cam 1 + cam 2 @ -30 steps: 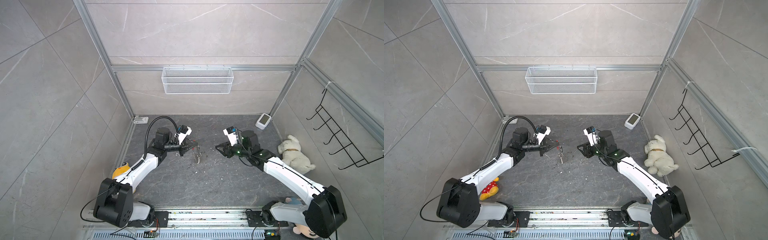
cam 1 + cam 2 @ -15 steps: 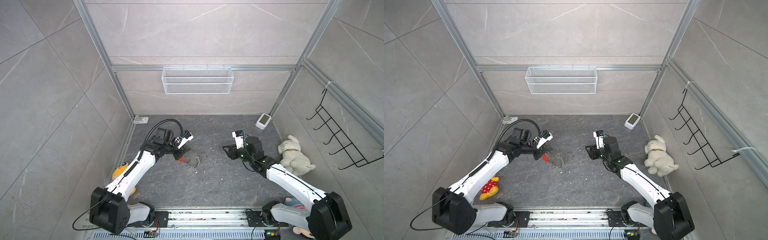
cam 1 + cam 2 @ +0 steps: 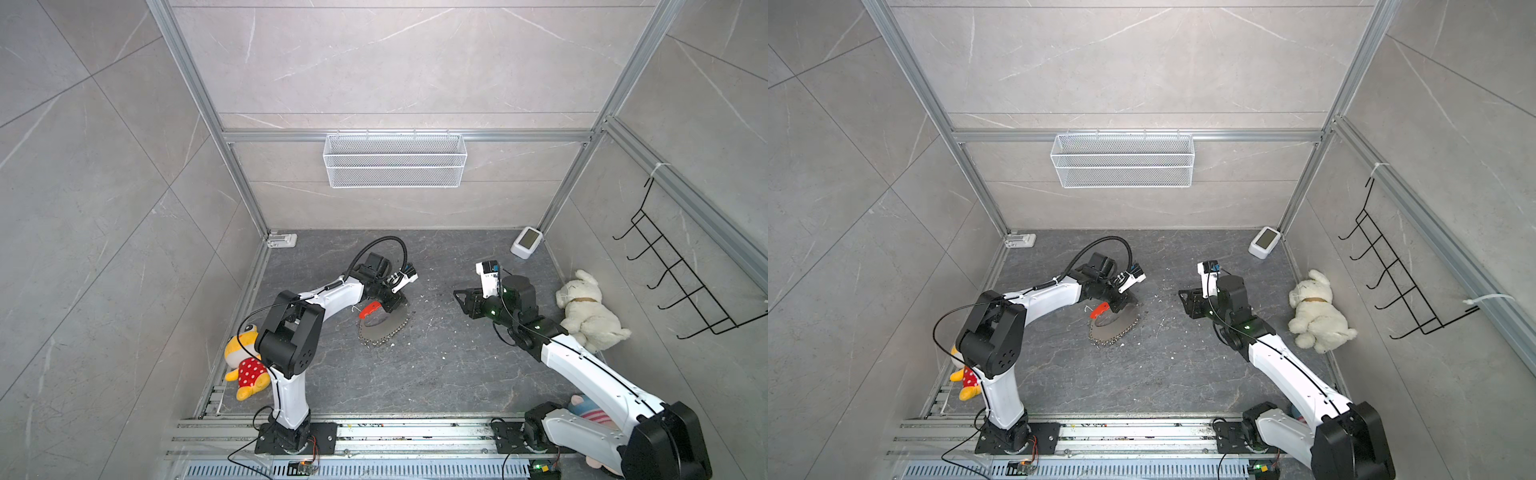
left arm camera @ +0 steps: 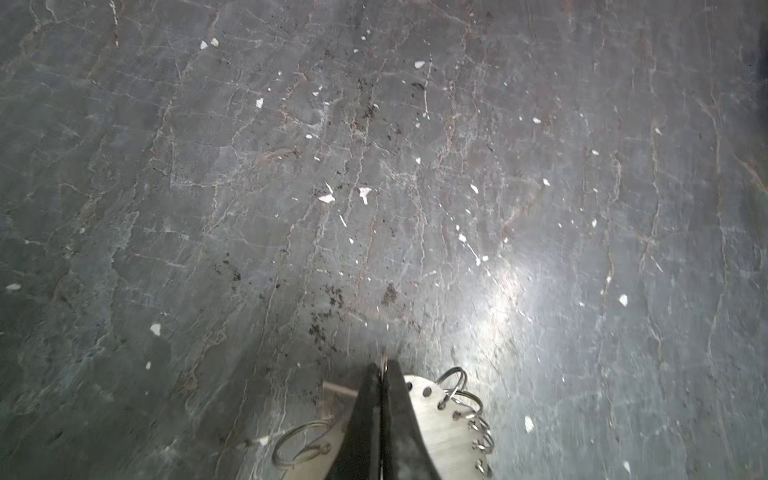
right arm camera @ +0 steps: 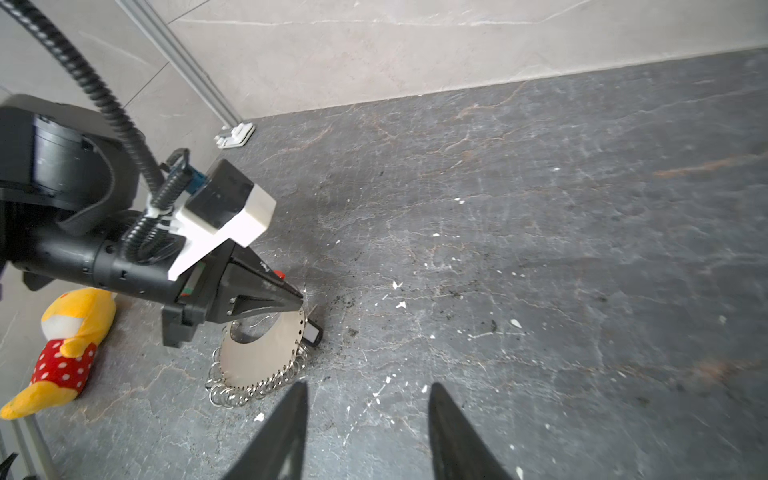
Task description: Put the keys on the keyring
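Two arms leaned in.
The left gripper [image 3: 394, 304] was pinched tight, pointing at 4 o'clock; the right gripper [image 3: 459, 296] gaped toward 9 o'clock.

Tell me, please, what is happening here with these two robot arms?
The left gripper, jaws shut, has its tips at the edge of the keyring, a metal crescent with many small rings along its rim, which rests on the dark floor. A small black key lies right beside that edge; whether it is already on a ring I cannot tell. The right gripper hangs open and empty, apart from both, pointing toward them.
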